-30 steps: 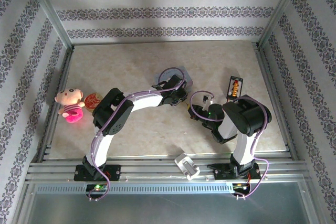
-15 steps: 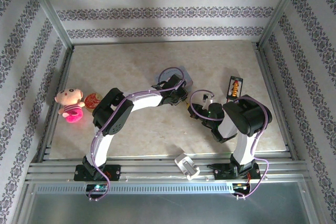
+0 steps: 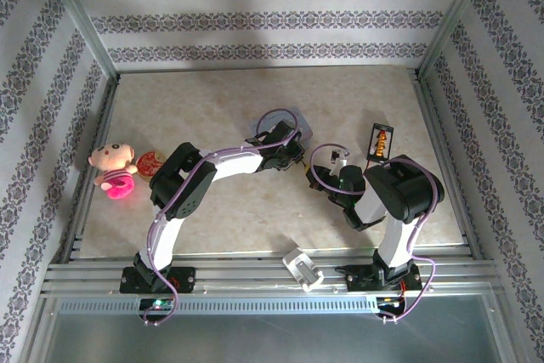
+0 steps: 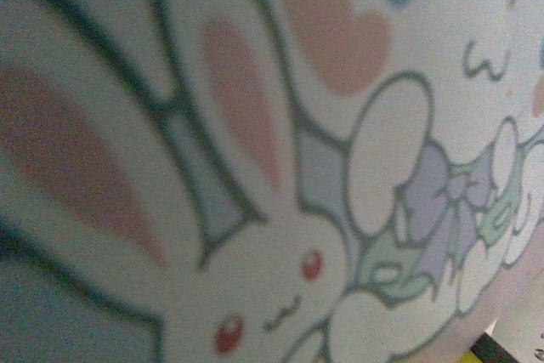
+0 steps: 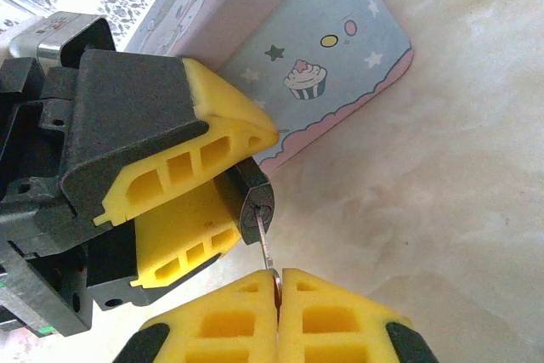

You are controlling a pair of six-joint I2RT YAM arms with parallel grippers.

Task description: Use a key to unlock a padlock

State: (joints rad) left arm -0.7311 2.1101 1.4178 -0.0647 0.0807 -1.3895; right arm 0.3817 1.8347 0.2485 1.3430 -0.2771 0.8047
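Marbled table [image 5: 442,210]; pale blue tin [image 5: 331,57] resting on it. Just beside the tin, the left gripper [image 5: 246,184] is closed on the padlock [image 5: 255,200], keyhole turned outward. The right gripper [image 5: 279,282] is pressed together on the key [image 5: 264,244], whose tip appears entered. Step judged: insertion. Full seating, then a turn, is called for.
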